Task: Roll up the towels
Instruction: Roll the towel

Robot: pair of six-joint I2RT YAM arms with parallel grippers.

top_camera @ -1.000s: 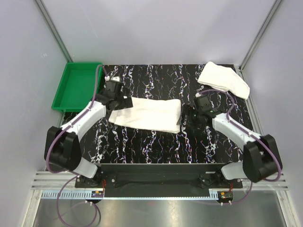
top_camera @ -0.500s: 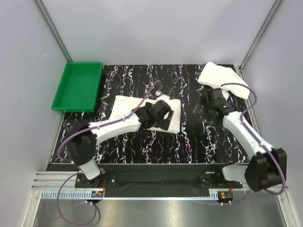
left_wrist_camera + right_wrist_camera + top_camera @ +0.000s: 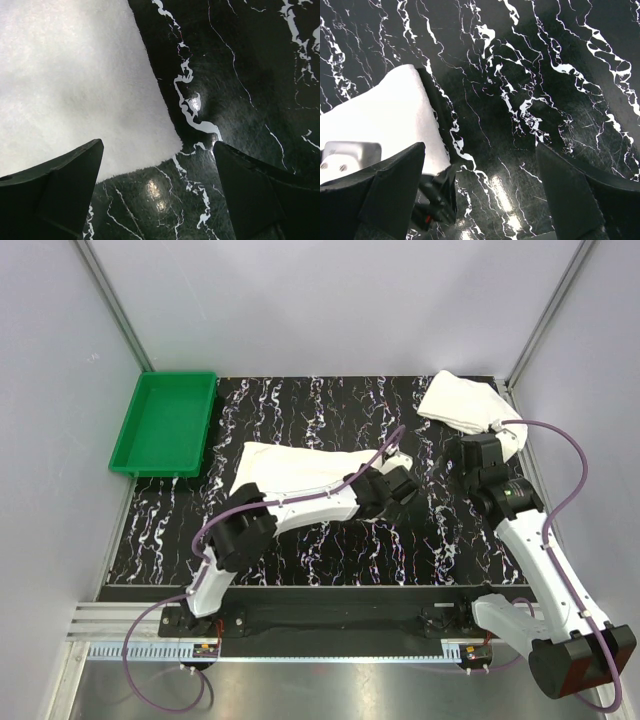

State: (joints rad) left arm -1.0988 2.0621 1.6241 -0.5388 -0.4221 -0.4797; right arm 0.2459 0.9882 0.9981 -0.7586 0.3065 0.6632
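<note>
One white towel [image 3: 300, 475] lies flat in the middle of the black marble table. Its right corner fills the upper left of the left wrist view [image 3: 75, 75]. Its right end also shows in the right wrist view [image 3: 390, 115]. My left gripper [image 3: 398, 483] reaches across to that right end. It is open and empty [image 3: 157, 147], just above the table beside the towel's corner. The second towel [image 3: 470, 405] lies loosely folded at the back right corner. My right gripper [image 3: 462, 458] is open and empty [image 3: 480, 147], raised above bare table between the two towels.
A green plastic tray [image 3: 165, 422] stands at the back left, with nothing in it. The left arm's link [image 3: 300, 508] lies along the flat towel's near edge. The left gripper's body shows at the lower left of the right wrist view [image 3: 432, 200]. Metal frame posts stand at the back corners.
My left gripper has swept from the towel's left end across to its right end. My right gripper has drawn back from the towel's right end toward the back right.
</note>
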